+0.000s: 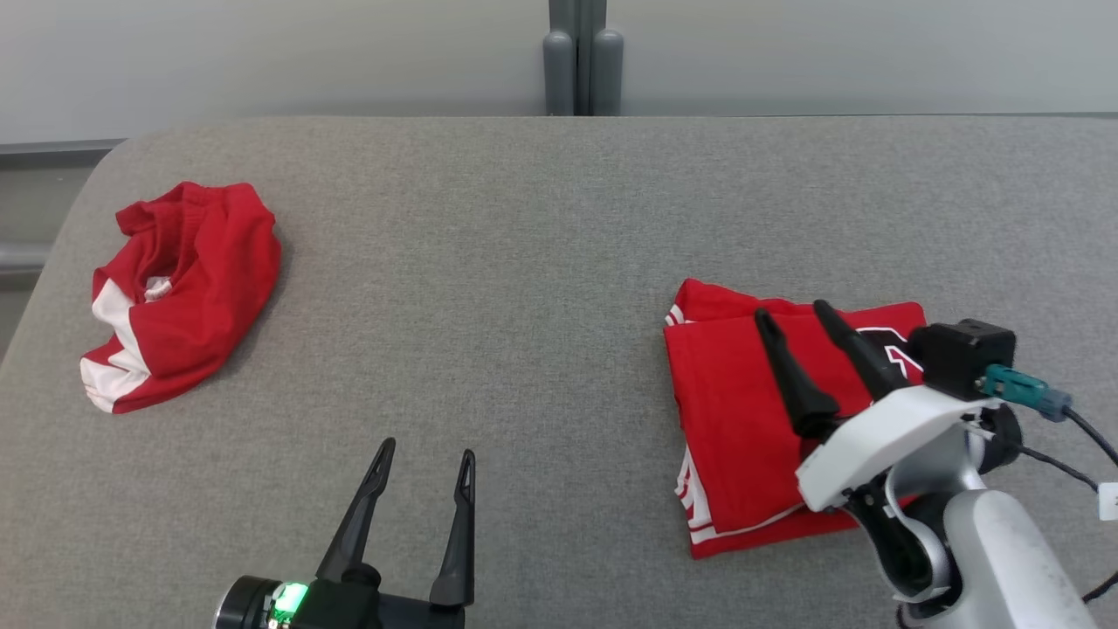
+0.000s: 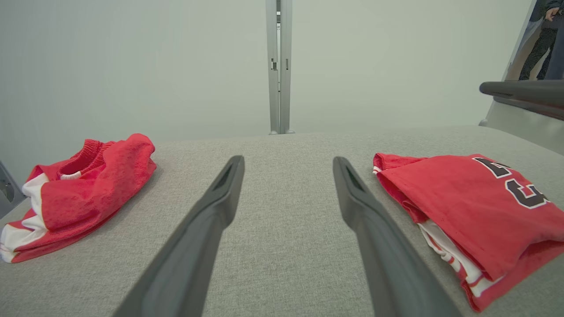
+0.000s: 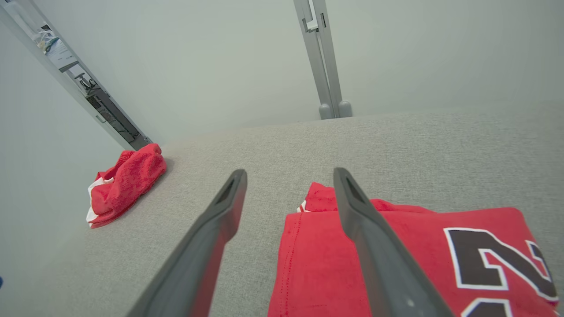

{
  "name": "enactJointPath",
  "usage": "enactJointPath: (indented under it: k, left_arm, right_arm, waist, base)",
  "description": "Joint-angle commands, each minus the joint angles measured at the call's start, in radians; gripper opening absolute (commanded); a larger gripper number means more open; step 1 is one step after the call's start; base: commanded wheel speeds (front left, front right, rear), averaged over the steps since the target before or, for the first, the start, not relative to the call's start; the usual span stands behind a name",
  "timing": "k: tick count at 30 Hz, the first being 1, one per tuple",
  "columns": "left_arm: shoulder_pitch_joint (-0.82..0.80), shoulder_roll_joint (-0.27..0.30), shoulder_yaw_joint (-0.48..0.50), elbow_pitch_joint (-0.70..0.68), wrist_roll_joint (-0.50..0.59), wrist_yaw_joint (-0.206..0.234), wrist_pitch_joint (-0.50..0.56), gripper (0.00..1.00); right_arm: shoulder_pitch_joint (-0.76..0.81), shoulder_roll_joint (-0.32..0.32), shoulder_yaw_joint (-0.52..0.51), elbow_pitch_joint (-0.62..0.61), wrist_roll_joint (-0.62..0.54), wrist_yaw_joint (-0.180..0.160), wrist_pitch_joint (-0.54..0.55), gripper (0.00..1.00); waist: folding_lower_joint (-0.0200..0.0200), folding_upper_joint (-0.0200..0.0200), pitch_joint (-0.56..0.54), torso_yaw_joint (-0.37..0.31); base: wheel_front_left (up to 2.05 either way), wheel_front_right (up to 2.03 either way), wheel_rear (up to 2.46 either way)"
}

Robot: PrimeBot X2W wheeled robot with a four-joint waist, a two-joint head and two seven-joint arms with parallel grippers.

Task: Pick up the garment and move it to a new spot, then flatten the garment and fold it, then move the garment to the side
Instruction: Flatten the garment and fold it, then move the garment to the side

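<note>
A red garment (image 1: 742,419) with a black number lies folded on the right of the grey table (image 1: 524,262). Its stacked edges and white trim show in the left wrist view (image 2: 467,198). My right gripper (image 1: 791,311) stands open well above it with nothing between its fingers. In the right wrist view the gripper (image 3: 289,172) straddles the folded garment's (image 3: 317,264) left edge. My left gripper (image 1: 427,449) is open and empty near the table's front edge, left of the garment. In its own view the left gripper (image 2: 288,160) points at bare cloth.
A second red and white garment (image 1: 183,288) lies crumpled at the table's far left (image 2: 79,193). A grey post (image 1: 583,61) stands behind the far edge against a pale wall. Part of a person (image 2: 546,39) shows far off to the right.
</note>
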Motion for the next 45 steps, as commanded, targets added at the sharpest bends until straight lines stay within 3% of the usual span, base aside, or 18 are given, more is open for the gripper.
enactJointPath:
  k: [1, 6, 12, 15, 20, 30, 45]
  left_arm:
    - [0.01, 0.001, 0.006, -0.003, -0.003, 0.004, 0.0, 1.0]
    - [0.02, 0.001, 0.025, -0.009, 0.002, 0.006, 0.0, 1.0]
    - [0.05, 0.001, 0.065, -0.022, -0.047, 0.023, 0.0, 1.0]
    - [0.074, 0.001, 0.084, -0.027, -0.077, 0.033, 0.0, 1.0]
    - [0.111, 0.001, 0.121, -0.03, -0.129, 0.045, 0.0, 1.0]
    - [0.14, 0.001, 0.16, -0.05, -0.086, 0.033, 0.0, 1.0]
    - [0.198, 0.001, 0.169, -0.05, -0.071, 0.039, 0.0, 1.0]
  right_arm:
    - [0.001, -0.038, -0.014, -0.007, -0.015, -0.001, -0.024, 1.0]
    - [0.043, -0.119, -0.06, 0.016, -0.009, -0.001, -0.107, 1.0]
    - [0.119, -0.22, -0.033, 0.081, -0.025, -0.001, -0.281, 1.0]
    - [0.15, -0.214, -0.017, 0.139, -0.001, -0.001, -0.39, 1.0]
    - [0.153, -0.195, 0.018, 0.2, -0.017, -0.001, -0.463, 1.0]
    - [0.205, -0.14, -0.007, 0.101, -0.194, -0.001, -0.469, 1.0]
    - [0.25, -0.104, 0.022, 0.132, -0.202, -0.001, -0.469, 1.0]
  waist:
    - [0.0, 0.0, -0.013, -0.025]
    - [0.0, 0.0, -0.031, -0.066]
    - [0.0, 0.0, -0.065, -0.117]
    - [0.0, 0.0, -0.088, -0.144]
    - [0.0, 0.0, -0.118, -0.175]
    - [0.0, 0.0, -0.158, -0.185]
    - [0.0, 0.0, -0.187, -0.193]
  base:
    - [0.0, 0.0, 0.0]
    - [0.0, 0.0, 0.0]
    - [0.0, 0.0, 0.0]
    - [0.0, 0.0, 0.0]
    - [0.0, 0.0, 0.0]
    - [0.0, 0.0, 0.0]
    - [0.0, 0.0, 0.0]
